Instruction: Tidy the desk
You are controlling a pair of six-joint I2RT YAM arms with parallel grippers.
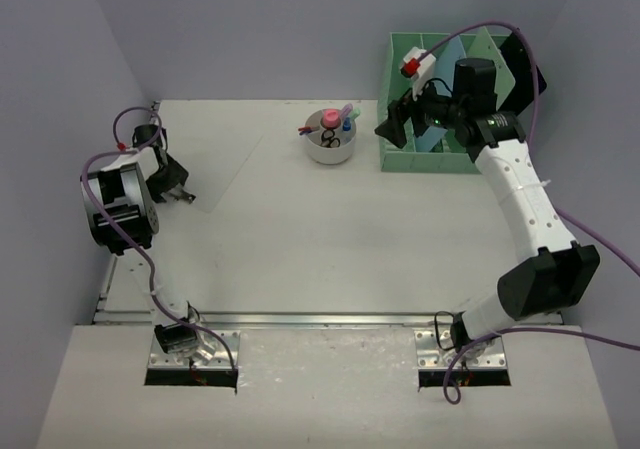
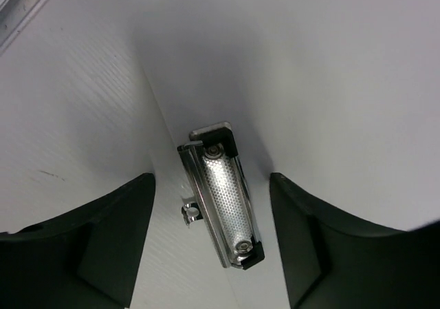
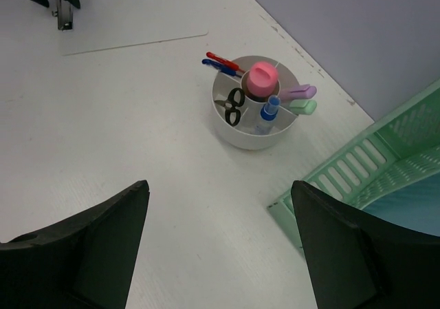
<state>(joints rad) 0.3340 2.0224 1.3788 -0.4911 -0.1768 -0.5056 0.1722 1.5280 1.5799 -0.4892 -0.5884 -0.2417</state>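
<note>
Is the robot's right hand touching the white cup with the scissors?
Apart. The right wrist view shows bare desk between the white cup and the right gripper, its fingers open.

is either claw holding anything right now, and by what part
Nothing is held. The left claw stands open astride the metal clip, with a gap on either side of it. The right claw is open and empty above the desk.
</note>
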